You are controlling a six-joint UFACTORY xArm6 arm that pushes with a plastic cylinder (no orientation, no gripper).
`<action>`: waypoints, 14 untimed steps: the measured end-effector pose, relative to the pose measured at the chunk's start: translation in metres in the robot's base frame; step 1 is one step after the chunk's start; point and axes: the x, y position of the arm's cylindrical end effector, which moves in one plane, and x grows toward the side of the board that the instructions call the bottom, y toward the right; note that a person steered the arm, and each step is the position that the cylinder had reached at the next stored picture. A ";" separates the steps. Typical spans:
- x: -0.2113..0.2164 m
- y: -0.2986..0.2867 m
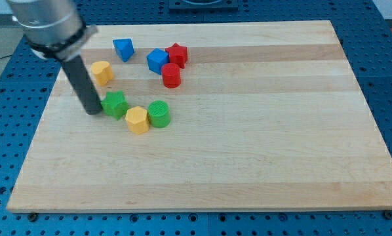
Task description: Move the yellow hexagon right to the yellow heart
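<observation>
The yellow hexagon (137, 120) lies left of the board's middle, touching a green cylinder (159, 114) on its right. The yellow heart (102, 72) lies up and to the left of it, near the board's left edge. A green star (115, 104) sits between them, just up-left of the hexagon. My tip (93, 111) rests on the board right against the green star's left side, below the yellow heart and left of the hexagon.
A blue triangle-like block (123, 48), a blue cube (157, 60), a red star (177, 54) and a red cylinder (171, 75) cluster near the view's top. The wooden board (248, 144) ends at the left close to my rod.
</observation>
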 end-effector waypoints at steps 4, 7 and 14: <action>-0.009 0.008; 0.018 0.095; 0.046 0.050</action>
